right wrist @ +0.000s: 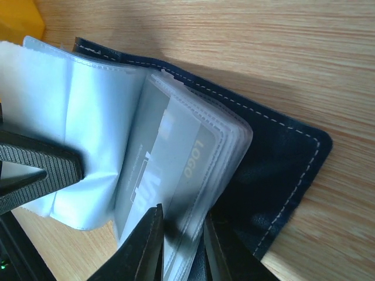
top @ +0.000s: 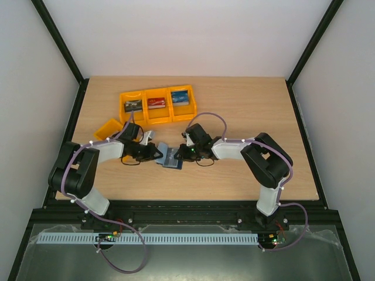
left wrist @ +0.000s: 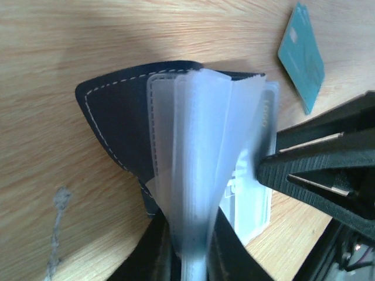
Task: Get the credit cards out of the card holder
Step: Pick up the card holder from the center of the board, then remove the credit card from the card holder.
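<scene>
The dark navy card holder point(top: 170, 158) lies open on the table between both arms, its cover point(left wrist: 117, 111) flat on the wood. My left gripper point(left wrist: 190, 240) is shut on a fanned bunch of clear sleeves point(left wrist: 199, 146). My right gripper point(right wrist: 181, 222) is part open around the other stack of sleeves, whose top one holds a grey credit card point(right wrist: 176, 170) printed "LOGO". The left gripper's finger point(right wrist: 41, 164) shows in the right wrist view, pressing the pale sleeves point(right wrist: 88, 134). Dark, red and blue credit cards point(top: 155, 103) lie in the orange bins.
Three orange bins point(top: 157, 114) stand in a row at the back, and a fourth point(top: 108, 129) sits by the left arm. A lone teal card point(left wrist: 302, 55) lies flat on the wood just beyond the card holder.
</scene>
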Robot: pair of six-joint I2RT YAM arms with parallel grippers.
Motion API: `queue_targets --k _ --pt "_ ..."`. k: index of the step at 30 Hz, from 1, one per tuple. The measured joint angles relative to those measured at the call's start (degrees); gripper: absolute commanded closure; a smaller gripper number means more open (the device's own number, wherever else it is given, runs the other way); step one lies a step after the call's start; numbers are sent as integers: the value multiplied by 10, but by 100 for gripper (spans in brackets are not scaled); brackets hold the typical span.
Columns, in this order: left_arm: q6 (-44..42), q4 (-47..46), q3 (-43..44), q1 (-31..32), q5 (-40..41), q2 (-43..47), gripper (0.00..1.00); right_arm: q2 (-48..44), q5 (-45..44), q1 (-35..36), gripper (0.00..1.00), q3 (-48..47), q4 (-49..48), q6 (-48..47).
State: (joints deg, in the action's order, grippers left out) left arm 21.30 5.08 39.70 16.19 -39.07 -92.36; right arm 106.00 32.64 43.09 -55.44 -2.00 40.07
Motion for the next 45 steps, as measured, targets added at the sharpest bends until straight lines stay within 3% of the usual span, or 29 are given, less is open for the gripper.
queue_targets --k 6,9,17,22,27,31,42,45 --pt "-19 14 7 3 -8 1 98 -9 9 -5 72 0 3 -17" --pt "-75 89 59 17 17 1 98 -46 28 -24 61 3 3 -38" --pt "-240 273 318 35 39 36 98 -272 57 -138 22 23 -5 -108" --pt "-317 410 522 50 24 48 98 -392 73 -141 1 48 -51 -139" --pt "-359 505 712 93 4 60 98 -476 87 -140 1 88 -115 -149" --pt "-379 546 781 102 -7 83 98 -500 95 -140 1 93 -158 -150" --pt "-404 594 833 123 -20 71 98 -491 124 -140 0 89 -230 -135" --pt "-405 601 833 129 -21 67 98 -478 134 -140 13 82 -245 -125"
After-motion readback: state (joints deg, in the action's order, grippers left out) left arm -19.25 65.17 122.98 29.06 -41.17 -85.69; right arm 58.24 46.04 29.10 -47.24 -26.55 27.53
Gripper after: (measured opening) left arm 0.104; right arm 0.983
